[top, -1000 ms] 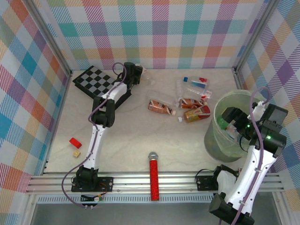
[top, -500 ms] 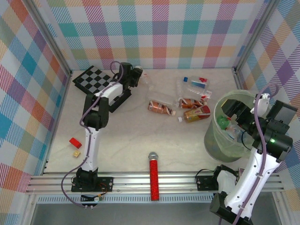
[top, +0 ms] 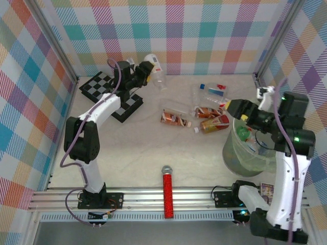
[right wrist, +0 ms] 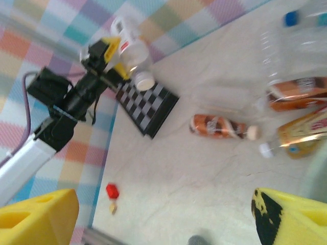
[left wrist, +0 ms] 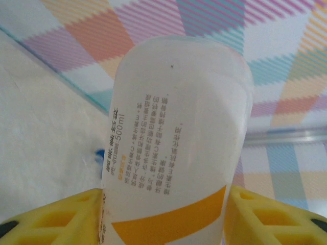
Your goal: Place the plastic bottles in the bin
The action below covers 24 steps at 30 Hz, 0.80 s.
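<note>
left tool (top: 145, 68) pinching clear bottle (left wrist: 179, 127), aloft near checkerboard (top: 104, 88) | right tool (top: 236, 108) spread, empty, by bin (top: 230, 153) rim

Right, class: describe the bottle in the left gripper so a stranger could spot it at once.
Find the checkerboard at the far left corner of the table. Beside it the left gripper holds a bottle up near the plaid back wall. Unlike the bottles lying by the bin, it is off the table, whitish with an orange band.
</note>
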Available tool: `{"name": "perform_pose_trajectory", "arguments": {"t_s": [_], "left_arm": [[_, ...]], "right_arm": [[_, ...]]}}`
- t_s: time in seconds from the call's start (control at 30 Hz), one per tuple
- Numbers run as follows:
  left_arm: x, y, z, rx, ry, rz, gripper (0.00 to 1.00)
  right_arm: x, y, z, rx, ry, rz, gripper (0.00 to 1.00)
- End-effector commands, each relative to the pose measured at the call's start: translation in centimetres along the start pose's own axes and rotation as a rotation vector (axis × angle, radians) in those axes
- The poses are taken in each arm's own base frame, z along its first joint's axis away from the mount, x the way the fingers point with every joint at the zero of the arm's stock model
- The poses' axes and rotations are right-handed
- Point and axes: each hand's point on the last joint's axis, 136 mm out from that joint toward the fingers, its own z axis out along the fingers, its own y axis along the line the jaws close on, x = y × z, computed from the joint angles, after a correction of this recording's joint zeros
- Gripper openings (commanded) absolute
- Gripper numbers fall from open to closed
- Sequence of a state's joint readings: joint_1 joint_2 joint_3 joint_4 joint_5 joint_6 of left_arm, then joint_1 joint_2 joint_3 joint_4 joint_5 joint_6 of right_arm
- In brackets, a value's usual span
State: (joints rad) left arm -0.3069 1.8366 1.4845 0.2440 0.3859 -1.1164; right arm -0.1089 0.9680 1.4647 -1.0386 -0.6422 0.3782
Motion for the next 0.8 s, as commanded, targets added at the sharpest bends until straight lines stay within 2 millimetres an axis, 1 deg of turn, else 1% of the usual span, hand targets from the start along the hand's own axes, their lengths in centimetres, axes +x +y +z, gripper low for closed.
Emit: {"name": "perform_pose_trajectory", "arguments": {"t_s": [0.0, 0.13, 0.2, 0.3, 0.33, 0.4, 0.47, 0.53, 0.63, 0.77], "left_arm": [[4.1, -3.8, -2.5, 0.118, 0.096, 0.053, 0.55], [8.1, -4.9, -5.7, 0.142, 0.155, 0.065, 0.55], [9.6, -5.1, -7.0, 0.154, 0.179, 0.056, 0.55], [11.2, -5.5, -9.1, 0.171, 0.196, 0.039, 0.55], [12.0, -5.3, -9.6, 0.170, 0.206, 0.037, 0.55], [13.0, -5.4, -10.3, 0.173, 0.217, 0.031, 0.55], [13.6, -5.7, -10.8, 0.180, 0.223, 0.029, 0.55], [14.0, -5.9, -10.9, 0.186, 0.227, 0.026, 0.55], [14.4, -6.2, -10.7, 0.200, 0.237, 0.021, 0.55], [15.1, -6.7, -10.3, 0.231, 0.260, -0.005, 0.55]], "right_arm": [[-1.1, 1.4, 2.7, -0.017, 0.014, -0.061, 0.88], [0.0, 3.0, 7.4, -0.046, 0.127, -0.138, 0.88], [0.6, 3.9, 9.7, -0.081, 0.184, -0.168, 0.89], [1.2, 4.4, 12.6, -0.106, 0.244, -0.198, 0.93], [1.4, 4.6, 13.4, -0.126, 0.260, -0.199, 0.93], [1.9, 5.1, 14.9, -0.165, 0.298, -0.196, 0.94], [2.5, 5.6, 16.0, -0.202, 0.327, -0.198, 0.94], [3.5, 6.6, 16.9, -0.265, 0.364, -0.198, 0.94], [4.4, 7.9, 17.7, -0.347, 0.393, -0.187, 0.94], [5.0, 8.5, 18.2, -0.404, 0.411, -0.172, 0.93]]}}
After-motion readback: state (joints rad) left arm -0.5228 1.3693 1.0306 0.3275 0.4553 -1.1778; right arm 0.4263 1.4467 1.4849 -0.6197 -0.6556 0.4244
